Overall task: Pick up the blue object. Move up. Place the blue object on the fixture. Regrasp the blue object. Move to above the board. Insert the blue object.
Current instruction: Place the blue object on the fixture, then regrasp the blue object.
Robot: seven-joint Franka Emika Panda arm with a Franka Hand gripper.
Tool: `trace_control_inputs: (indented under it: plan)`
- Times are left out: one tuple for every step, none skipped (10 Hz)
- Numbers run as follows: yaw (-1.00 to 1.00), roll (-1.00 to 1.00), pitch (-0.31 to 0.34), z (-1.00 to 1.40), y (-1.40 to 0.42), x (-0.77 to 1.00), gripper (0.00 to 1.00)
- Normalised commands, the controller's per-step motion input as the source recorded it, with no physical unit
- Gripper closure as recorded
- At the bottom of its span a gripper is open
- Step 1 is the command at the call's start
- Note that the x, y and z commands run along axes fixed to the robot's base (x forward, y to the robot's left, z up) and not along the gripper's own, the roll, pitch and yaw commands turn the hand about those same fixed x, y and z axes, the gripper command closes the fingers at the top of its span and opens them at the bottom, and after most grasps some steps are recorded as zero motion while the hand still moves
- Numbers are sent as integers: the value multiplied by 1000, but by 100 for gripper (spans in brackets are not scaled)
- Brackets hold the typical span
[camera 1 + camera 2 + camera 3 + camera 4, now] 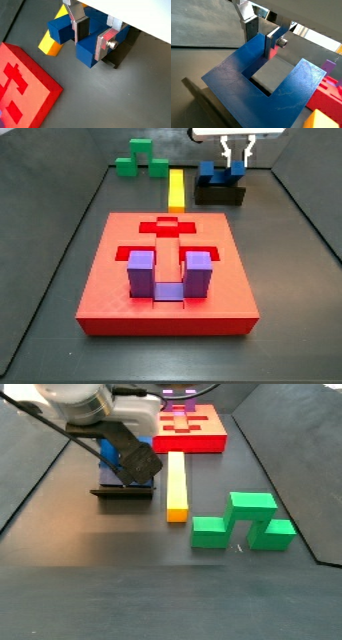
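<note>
The dark blue U-shaped blue object (pixel 87 54) stands on the black fixture (pixel 117 56). It shows in the other wrist view (pixel 241 77) and in both side views (pixel 210 174) (pixel 135 458). My gripper (pixel 92 35) has its two silver fingers on either side of one prong, pads against it. The gripper also shows in the other wrist view (pixel 263 36) and from the side (pixel 235 161). The fixture (pixel 221 196) (pixel 123 491) sits on the dark floor, away from the red board (pixel 167 238) (pixel 201 439) (pixel 23 90).
A yellow bar (pixel 178 188) (pixel 175 484) (pixel 49 45) lies between the fixture and the green blocks (pixel 241 519) (pixel 134 158). A purple U-shaped block (pixel 163 276) sits in the board's recess. Black walls (pixel 301 218) bound the floor.
</note>
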Motion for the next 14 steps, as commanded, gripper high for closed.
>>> trace_control_inputs:
  plan:
    - [-26, -134, 0, -146, 0, 291, 100]
    - [-49, -149, 0, -129, 0, 231, 100]
    - [-51, -131, 0, -134, 0, 180, 100]
    - [-31, -51, 0, -129, 0, 143, 100]
    - [-57, 0, 69, -23, 0, 0, 100]
    - [0, 0, 20, 0, 0, 0, 100]
    - [-20, 0, 31, 0, 97, -57, 100]
    - [-11, 0, 60, 0, 3, 0, 100]
    - [0, 9, 0, 0, 0, 0, 100]
    - [0, 0, 0, 0, 0, 0, 100]
    - [0, 0, 0, 0, 0, 0, 0]
    - [60, 523, 63, 126, 0, 91, 0]
    - [66, 709, 23, 89, 0, 40, 0]
    - [0, 963, 0, 0, 0, 0, 0]
